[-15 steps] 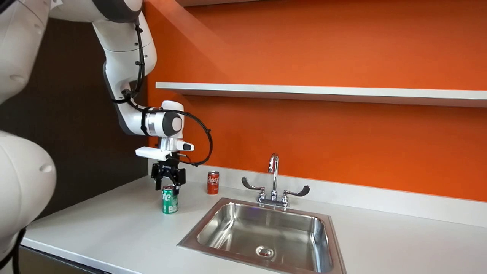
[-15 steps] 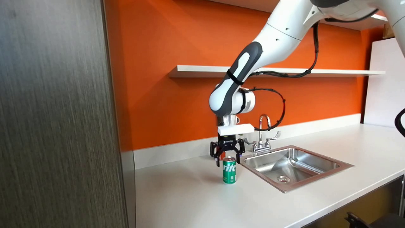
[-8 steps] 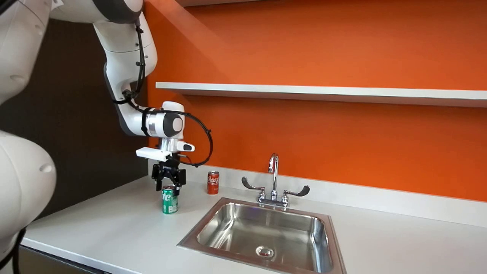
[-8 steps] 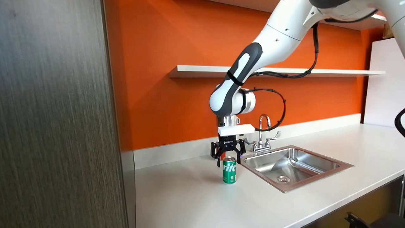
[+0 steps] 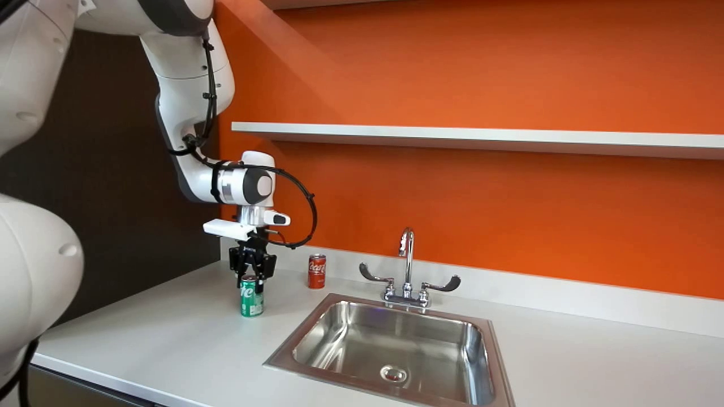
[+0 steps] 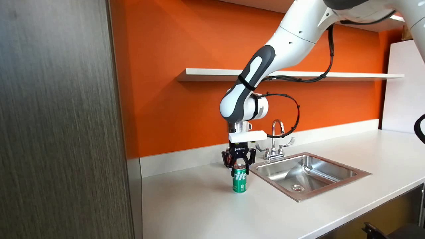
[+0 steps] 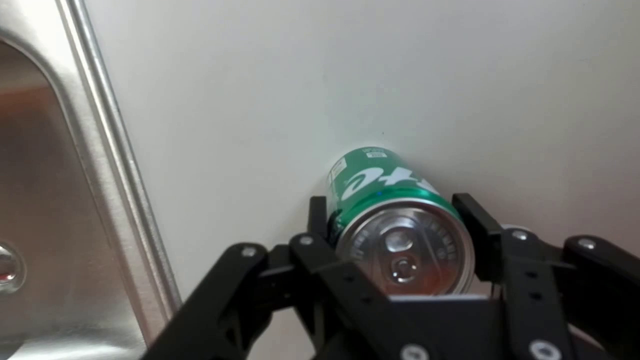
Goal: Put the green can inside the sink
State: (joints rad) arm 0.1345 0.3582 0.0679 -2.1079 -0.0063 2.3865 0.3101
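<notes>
Your gripper (image 6: pixel 240 173) is narrower than a moment ago and now pinches the green can (image 6: pixel 239 184), which stands on the counter (image 5: pixel 169 339) near the sink (image 5: pixel 396 339), so you look about ready to lift it.

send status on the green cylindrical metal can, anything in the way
Black two-fingered gripper closed on green can. Can upright on white counter, outside rectangular stainless-steel sink. Red cylindrical metal can near white backsplash, apparently clear of path.

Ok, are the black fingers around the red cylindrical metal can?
No, the wrist view shows the green cylindrical metal can between the black fingers.
</notes>
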